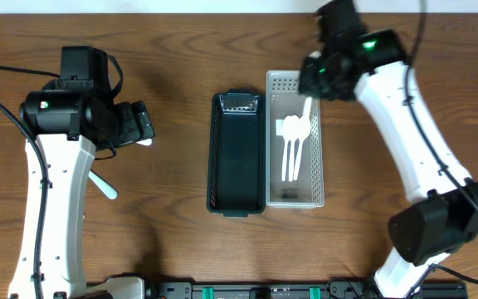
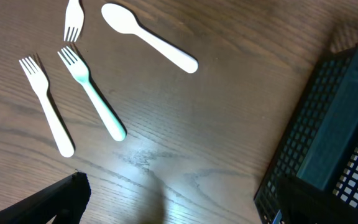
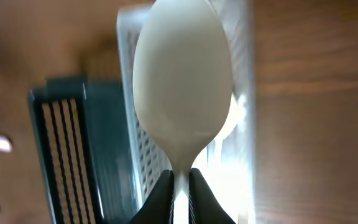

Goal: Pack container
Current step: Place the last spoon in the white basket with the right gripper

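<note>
A glossy white plastic spoon [image 3: 182, 81] fills the right wrist view, bowl up. Its thin neck is pinched at the bottom edge of the picture by the right gripper [image 3: 182, 194], whose jaws are clamped on it from both sides. Behind the spoon lie the pale perforated plastic tray [image 3: 244, 124] and, beside it, the dark green mesh basket [image 3: 73, 155].

From overhead, the right gripper hangs over the far end of the pale tray, which lies lengthwise on the brown wooden tabletop [image 1: 173, 50]. Several white plastic spoons [image 1: 293, 137] lie inside the tray, handles pointing toward the near edge. The dark basket sits just beside the tray on its left, their long sides touching or nearly so, and appears to hold no cutlery.

The left gripper [image 1: 142, 124] hovers over the tabletop well to the left of the basket. Its jaws stand wide apart with nothing between them; one dark finger [image 2: 55, 199] shows at the lower left of its wrist view.

Beneath it, loose on the wood, lie:
- a white plastic fork [image 2: 45, 106]
- a pale mint-green plastic fork [image 2: 92, 93] just beside it
- a second white fork [image 2: 73, 18], cut off by the top edge
- another white spoon [image 2: 148, 37], lying at an angle
</note>
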Motion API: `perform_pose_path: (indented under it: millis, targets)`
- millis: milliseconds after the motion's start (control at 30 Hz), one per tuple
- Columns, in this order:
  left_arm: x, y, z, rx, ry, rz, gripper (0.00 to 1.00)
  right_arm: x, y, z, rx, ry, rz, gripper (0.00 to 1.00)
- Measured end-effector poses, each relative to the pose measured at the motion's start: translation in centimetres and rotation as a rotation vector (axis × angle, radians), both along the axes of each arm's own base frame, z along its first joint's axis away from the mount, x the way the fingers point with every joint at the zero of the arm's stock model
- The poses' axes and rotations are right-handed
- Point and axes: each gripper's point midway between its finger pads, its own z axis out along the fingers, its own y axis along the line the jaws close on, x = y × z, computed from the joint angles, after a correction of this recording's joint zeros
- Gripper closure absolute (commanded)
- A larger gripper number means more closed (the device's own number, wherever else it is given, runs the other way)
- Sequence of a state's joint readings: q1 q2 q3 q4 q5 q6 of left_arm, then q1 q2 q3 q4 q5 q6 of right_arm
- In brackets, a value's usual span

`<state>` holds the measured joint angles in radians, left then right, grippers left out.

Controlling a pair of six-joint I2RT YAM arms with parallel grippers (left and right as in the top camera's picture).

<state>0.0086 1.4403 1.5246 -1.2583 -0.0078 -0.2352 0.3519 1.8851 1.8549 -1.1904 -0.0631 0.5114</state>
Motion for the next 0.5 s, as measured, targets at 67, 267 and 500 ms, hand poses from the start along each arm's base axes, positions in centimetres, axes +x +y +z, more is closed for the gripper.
perform_pose_path:
  millis: [67, 267, 500]
  targets:
    - [-0.1, 0.0, 0.0, 0.0, 0.003, 0.0, 0.02, -0.9, 1.1, -1.6, -0.017, 0.036, 0.031, 0.94]
    - [-0.2, 0.0, -0.1, 0.0, 0.009, 0.0, 0.02, -3.7, 2.5, -8.8, -0.083, 0.194, 0.083, 0.82]
    - [-0.2, 0.0, -0.1, 0.0, 0.01, 0.0, 0.02, -5.3, 1.8, -12.2, -0.118, 0.274, 0.087, 0.66]
